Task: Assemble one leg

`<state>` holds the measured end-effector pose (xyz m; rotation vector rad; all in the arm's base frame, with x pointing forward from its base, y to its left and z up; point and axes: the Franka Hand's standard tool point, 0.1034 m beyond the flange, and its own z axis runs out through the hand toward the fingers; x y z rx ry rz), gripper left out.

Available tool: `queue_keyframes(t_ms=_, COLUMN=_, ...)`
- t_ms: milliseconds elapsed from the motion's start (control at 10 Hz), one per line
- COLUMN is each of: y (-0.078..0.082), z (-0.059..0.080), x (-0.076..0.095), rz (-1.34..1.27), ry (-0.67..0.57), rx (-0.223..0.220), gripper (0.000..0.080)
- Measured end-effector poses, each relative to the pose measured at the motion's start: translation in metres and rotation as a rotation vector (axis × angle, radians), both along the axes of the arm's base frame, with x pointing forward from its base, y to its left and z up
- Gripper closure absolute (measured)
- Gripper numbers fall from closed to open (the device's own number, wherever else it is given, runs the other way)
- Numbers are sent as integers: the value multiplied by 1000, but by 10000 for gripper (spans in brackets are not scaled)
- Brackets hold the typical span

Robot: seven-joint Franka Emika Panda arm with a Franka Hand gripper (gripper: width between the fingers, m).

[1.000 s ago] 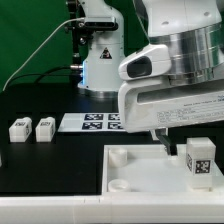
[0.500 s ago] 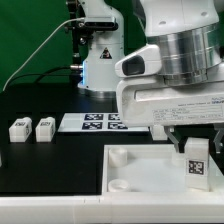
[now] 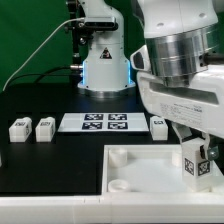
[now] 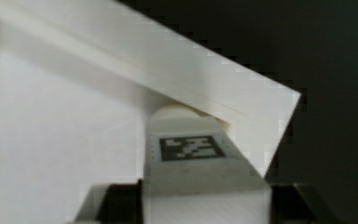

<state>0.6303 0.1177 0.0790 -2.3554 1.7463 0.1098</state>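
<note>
Standing upright, the small white leg [image 3: 195, 162] [image 4: 197, 155] shows, seemingly, two tags.

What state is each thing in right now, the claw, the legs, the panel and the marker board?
claw: shut on the leg, over the panel.
leg: upright, held by the claw at the panel's corner on the exterior view's right.
panel: lying flat on the table, corner sockets facing up.
marker board: flat on the table, untouched.
two loose legs: side by side on the table.
another loose leg: beside the marker board.
</note>
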Motion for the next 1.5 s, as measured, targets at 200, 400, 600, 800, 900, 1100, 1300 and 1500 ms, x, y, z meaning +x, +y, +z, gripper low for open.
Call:
queue_keyframes(t_ms=200, y=9, z=-3, x=-3, rz=-318, ry=71, rx=40, gripper=499)
queue_keyframes(t_ms=400, y=9, z=-3, x=-3, rz=-267, ry=60, rx=36, gripper=503)
queue_keyframes(t_ms=600, y=8, z=-4, x=-4, rz=-95, ry=25, rx=19, gripper=319)
queue_keyframes(t_ms=800, y=8, z=-3, x=-5, rz=251, ry=-49, rx=-16, gripper=190)
queue_keyframes(t_ms=900, y=10, z=-4, x=-5, rz=387, ry=-71, rx=-40, gripper=157)
queue_keyframes(t_ms=1100, y=10, z=-4, x=-4, rz=563, ry=-130, rx=-67, gripper=152)
queue_keyframes(t_ms=1300, y=7, z=-4, x=-3, rz=759, ry=-167, rx=-85, gripper=150)
queue_keyframes(t_ms=1500, y=-3, z=-2, x=6, rz=1075, ry=-205, rx=-148, gripper=150)
